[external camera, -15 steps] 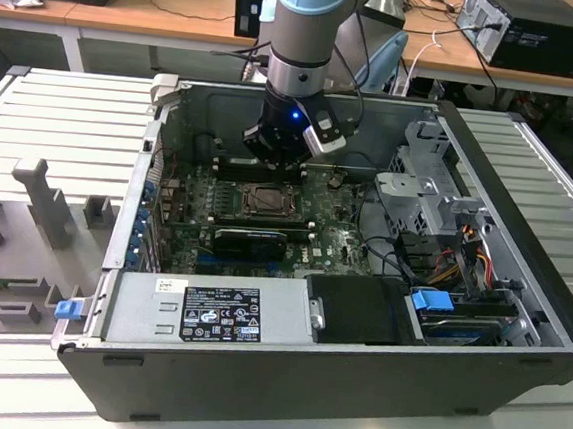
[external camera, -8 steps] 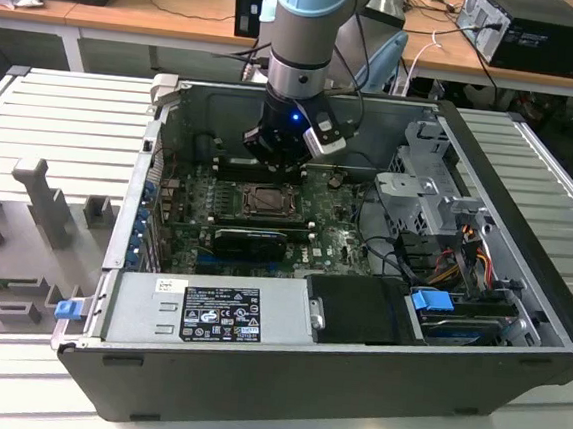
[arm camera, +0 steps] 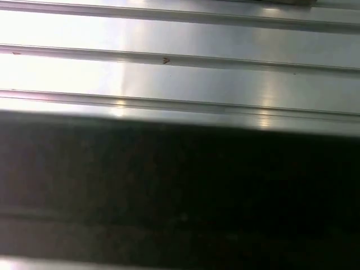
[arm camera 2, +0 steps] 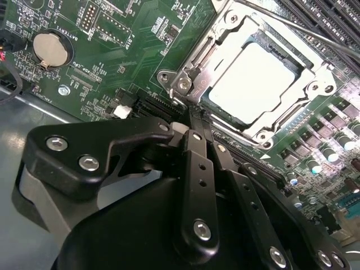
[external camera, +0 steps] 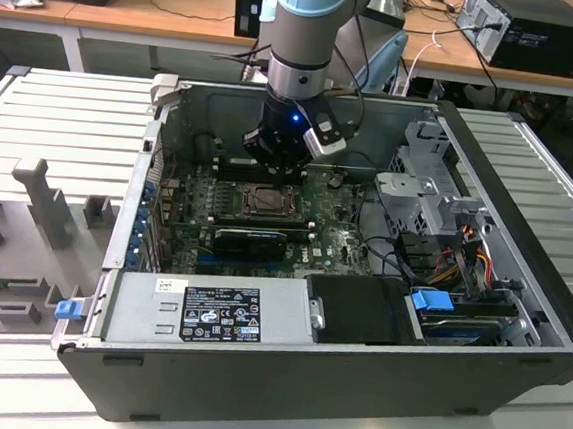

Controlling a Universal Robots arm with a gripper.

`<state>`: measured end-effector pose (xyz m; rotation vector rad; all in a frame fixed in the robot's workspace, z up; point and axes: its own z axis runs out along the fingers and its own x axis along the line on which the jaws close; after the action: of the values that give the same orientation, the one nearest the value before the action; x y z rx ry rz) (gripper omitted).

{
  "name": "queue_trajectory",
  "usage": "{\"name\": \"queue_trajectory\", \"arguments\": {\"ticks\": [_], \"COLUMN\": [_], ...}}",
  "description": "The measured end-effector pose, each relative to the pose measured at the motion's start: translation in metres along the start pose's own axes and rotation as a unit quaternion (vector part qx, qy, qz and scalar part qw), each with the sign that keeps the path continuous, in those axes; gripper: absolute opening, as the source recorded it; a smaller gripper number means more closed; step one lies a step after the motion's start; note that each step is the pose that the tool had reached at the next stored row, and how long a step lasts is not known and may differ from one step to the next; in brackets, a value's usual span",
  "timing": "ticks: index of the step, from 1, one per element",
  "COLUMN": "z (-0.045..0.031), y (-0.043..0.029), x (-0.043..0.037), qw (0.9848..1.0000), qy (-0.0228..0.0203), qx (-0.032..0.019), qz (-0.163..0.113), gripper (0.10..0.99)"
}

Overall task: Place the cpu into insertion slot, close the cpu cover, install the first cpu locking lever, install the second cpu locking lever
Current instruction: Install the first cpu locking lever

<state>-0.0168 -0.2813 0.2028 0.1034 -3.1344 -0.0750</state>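
- Exterior view: An open computer case [external camera: 352, 381] lies on its side on a ribbed metal surface [external camera: 54, 114], its board facing up so the arm can work from above. The gripper [external camera: 274, 165] hangs low inside the case, just beside the far edge of the insertion slot [external camera: 266, 202], which sits near the middle of the green motherboard [external camera: 339, 249]. A power supply [external camera: 208, 313] fills the case's near edge, with a drive bay [external camera: 439, 188] toward the exterior view's right.
- Second wrist view: The cpu [arm camera 2: 253, 79] lies flat in the insertion slot [arm camera 2: 239, 130], its pale face showing through the square window of the cpu cover [arm camera 2: 225, 48], which appears folded down over it, presumably to clamp the chip. The gripper [arm camera 2: 198, 125] is pinched together with nothing visibly between its fingers [arm camera 2: 194, 146], its tips at the socket's near corner, just beside the metal frame, likely where a locking lever runs. A coin cell battery [arm camera 2: 52, 48] sits well apart on the board.
- First wrist view: Ribbed metal [arm camera: 180, 73] above a dark band [arm camera: 180, 180], probably a case wall.
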Motion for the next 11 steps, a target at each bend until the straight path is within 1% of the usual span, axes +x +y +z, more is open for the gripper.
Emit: {"name": "queue_trajectory", "arguments": {"ticks": [5, 8, 9, 11], "z": [0.0018, 0.0005, -0.0068, -0.0139], "y": [-0.0002, 0.0001, 0.0003, 0.0006], "x": [0.0002, 0.0000, 0.0000, 0.0001], "qw": [1.0000, 1.0000, 1.0000, 1.0000], "qy": [0.0003, -0.0002, 0.0001, 0.0001], "qx": [0.0003, -0.0006, -0.0002, -0.0002], "qz": [0.000, 0.000, 0.000, 0.000], "gripper": [0.106, 0.106, 0.106, 0.106]}}
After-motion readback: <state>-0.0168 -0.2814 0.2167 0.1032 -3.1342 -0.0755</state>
